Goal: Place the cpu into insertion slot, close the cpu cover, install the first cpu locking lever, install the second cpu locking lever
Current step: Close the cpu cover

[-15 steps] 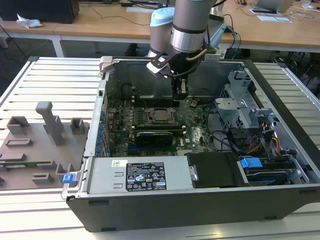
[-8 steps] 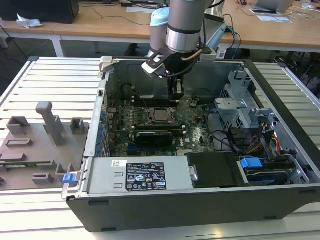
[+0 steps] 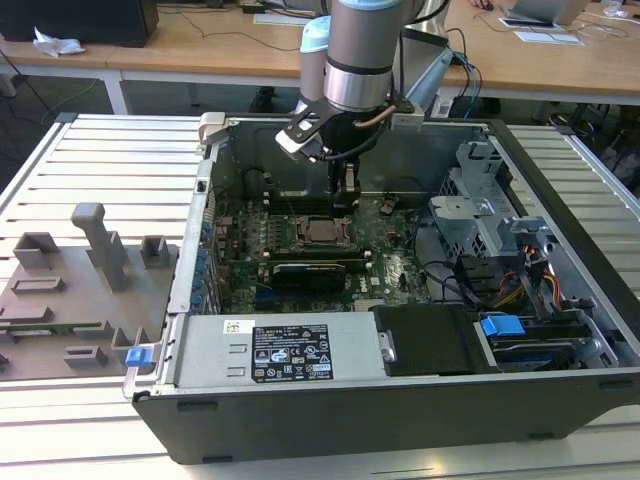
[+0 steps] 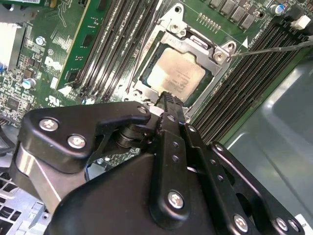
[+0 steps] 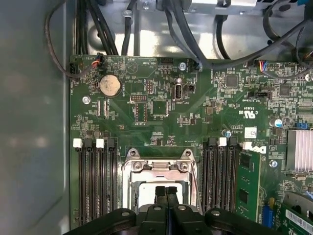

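Green motherboard (image 5: 161, 122) backdrop, cpu (image 4: 176, 76) just beneath the pinched-together gripper (image 5: 166, 190)

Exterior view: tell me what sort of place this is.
Probably a robotics lab or workshop: an open computer case sits on a slatted metal workbench, the gripper hangs over its motherboard, and wooden desks stand behind.

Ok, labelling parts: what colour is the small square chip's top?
The small square cpu is silver-grey metal, clearest in the second wrist view.

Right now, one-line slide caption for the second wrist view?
Shut gripper at the edge of the cpu cover, closed over the seated cpu, memory slots flanking.
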`<state>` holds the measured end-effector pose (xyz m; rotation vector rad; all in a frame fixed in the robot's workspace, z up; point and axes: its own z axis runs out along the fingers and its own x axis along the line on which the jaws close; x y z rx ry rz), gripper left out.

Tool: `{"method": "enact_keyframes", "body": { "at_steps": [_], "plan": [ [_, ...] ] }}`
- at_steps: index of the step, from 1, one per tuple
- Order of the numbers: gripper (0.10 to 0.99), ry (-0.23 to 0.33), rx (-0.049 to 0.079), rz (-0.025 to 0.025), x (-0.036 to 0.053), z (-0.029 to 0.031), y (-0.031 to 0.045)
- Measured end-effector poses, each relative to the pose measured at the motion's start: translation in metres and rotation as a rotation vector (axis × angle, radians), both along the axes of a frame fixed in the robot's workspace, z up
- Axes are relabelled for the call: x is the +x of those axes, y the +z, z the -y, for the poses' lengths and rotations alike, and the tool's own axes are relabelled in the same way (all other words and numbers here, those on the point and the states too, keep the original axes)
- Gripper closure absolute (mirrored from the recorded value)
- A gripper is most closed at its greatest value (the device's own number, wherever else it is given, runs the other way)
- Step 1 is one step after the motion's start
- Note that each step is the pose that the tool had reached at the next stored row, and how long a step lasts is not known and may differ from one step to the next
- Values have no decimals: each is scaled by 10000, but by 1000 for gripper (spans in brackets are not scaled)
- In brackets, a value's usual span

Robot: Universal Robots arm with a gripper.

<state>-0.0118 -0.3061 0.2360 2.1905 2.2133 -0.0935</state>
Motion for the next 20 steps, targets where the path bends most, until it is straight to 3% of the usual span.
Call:
{"method": "enact_keyframes", "body": {
  "at_steps": [11,15,17,20],
  "plan": [
    [980,0,0,0,-26,0,-114],
    [980,-3,-1,0,-29,0,-225],
    [980,2,-2,4,-109,0,-245],
    [980,0,-1,77,-333,0,-245]
  ]
}}
